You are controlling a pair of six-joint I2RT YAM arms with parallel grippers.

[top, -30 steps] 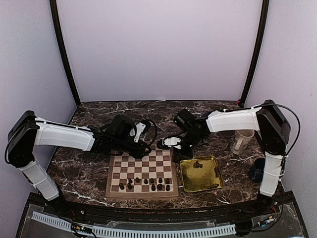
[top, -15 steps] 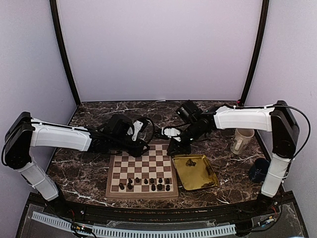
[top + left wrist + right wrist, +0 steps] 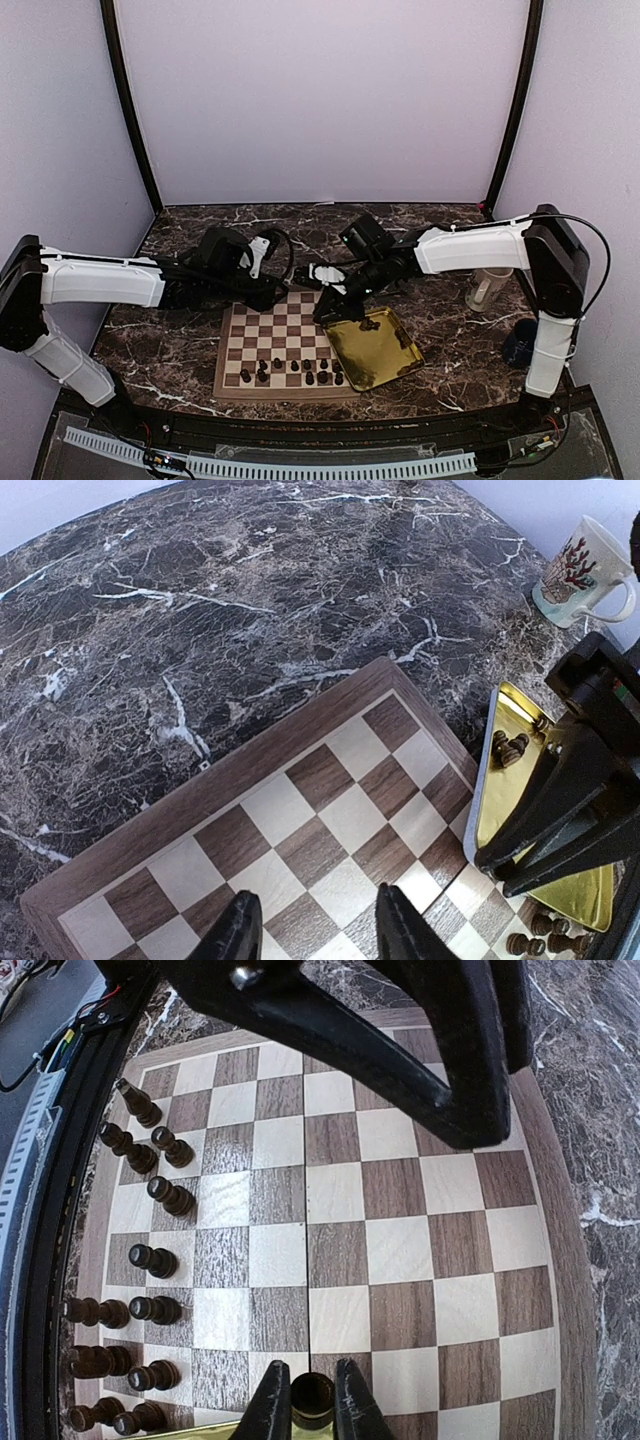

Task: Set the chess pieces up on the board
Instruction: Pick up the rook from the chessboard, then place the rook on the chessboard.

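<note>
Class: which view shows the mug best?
The left wrist view: the mug shows its coral print and handle. From above it is small, its print unreadable. The right wrist view misses it.

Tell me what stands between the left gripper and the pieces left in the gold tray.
From the left gripper, only bare board squares lead toward the pieces. The tray has a raised rim across that path, and the right gripper, clamped on that rim, hangs close beside it.
</note>
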